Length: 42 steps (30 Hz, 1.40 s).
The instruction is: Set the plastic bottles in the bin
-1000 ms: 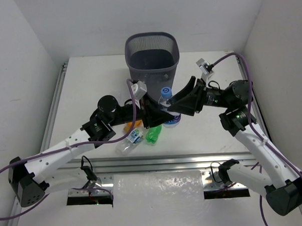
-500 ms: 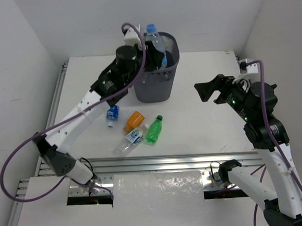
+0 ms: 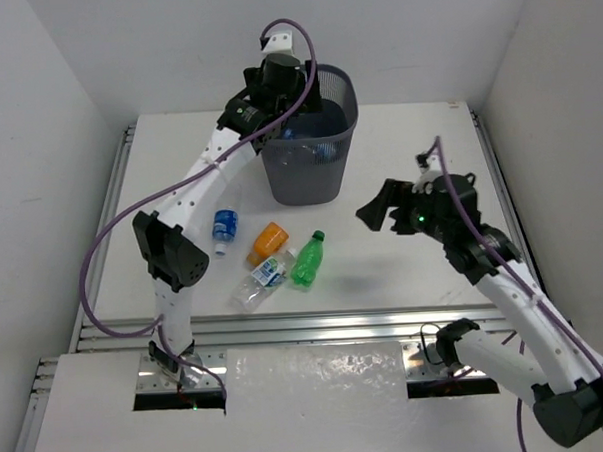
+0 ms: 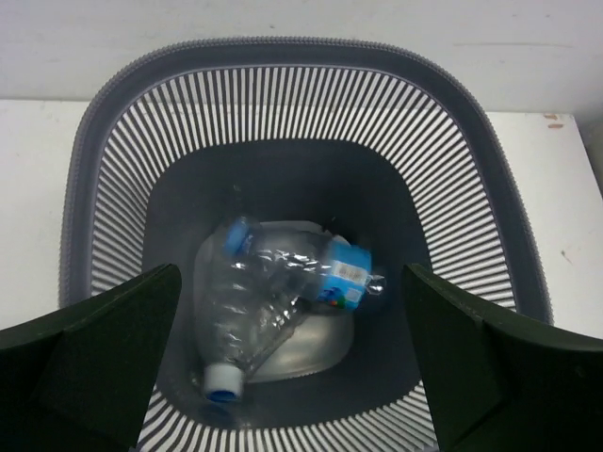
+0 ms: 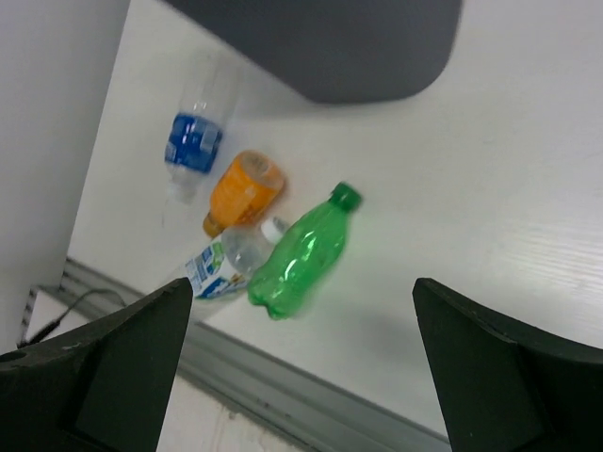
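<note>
My left gripper (image 3: pixel 298 89) hangs open over the dark mesh bin (image 3: pixel 304 171), and nothing sits between its fingers (image 4: pixel 104 358). In the left wrist view, clear crushed plastic bottles lie loose on the bin (image 4: pixel 283 52) floor: one with a pale blue cap (image 4: pixel 247 315), one with a blue label (image 4: pixel 347 275). On the table in front of the bin lie a blue-labelled clear bottle (image 3: pixel 224 229), an orange one (image 3: pixel 268 241), a green one (image 3: pixel 308 260) and a clear one (image 3: pixel 259 281). My right gripper (image 3: pixel 377 211) hovers open and empty, right of the green bottle (image 5: pixel 301 250).
The bin stands at the back middle of the white table. A metal rail (image 3: pixel 316 323) runs along the near edge, just in front of the loose bottles. White walls close in both sides. The orange bottle (image 5: pixel 243 191) and the blue-labelled bottle (image 5: pixel 196 141) lie in front of the bin, well away from the left wall.
My left arm lifted a clear bottle from the table centre to over the bin and opened; the bottle now lies inside. My right gripper let go, opened and drew back to the right.
</note>
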Each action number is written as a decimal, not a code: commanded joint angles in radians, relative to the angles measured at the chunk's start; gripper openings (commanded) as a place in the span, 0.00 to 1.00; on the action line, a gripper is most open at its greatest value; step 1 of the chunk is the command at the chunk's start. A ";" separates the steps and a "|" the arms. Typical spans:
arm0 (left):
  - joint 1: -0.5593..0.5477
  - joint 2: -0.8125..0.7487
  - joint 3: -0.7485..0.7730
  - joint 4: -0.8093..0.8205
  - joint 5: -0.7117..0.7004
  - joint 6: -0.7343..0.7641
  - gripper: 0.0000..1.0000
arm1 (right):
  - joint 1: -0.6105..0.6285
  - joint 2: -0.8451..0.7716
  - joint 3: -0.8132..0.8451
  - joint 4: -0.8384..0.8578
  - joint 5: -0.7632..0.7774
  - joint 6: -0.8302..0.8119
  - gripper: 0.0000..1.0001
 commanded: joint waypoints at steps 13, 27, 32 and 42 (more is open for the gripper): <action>0.004 -0.897 -0.780 0.064 0.067 -0.086 1.00 | 0.462 0.624 0.124 0.194 0.437 0.324 0.99; 0.007 -1.026 -1.026 0.021 0.155 -0.070 1.00 | 0.459 0.799 -0.017 0.269 0.394 0.336 0.71; 0.004 -1.023 -1.092 0.105 0.320 -0.109 1.00 | 0.453 0.597 -0.134 0.271 0.484 0.229 0.48; -0.068 -0.921 -1.297 0.534 0.901 -0.263 1.00 | 0.453 -0.009 -0.432 0.651 0.129 -0.294 0.21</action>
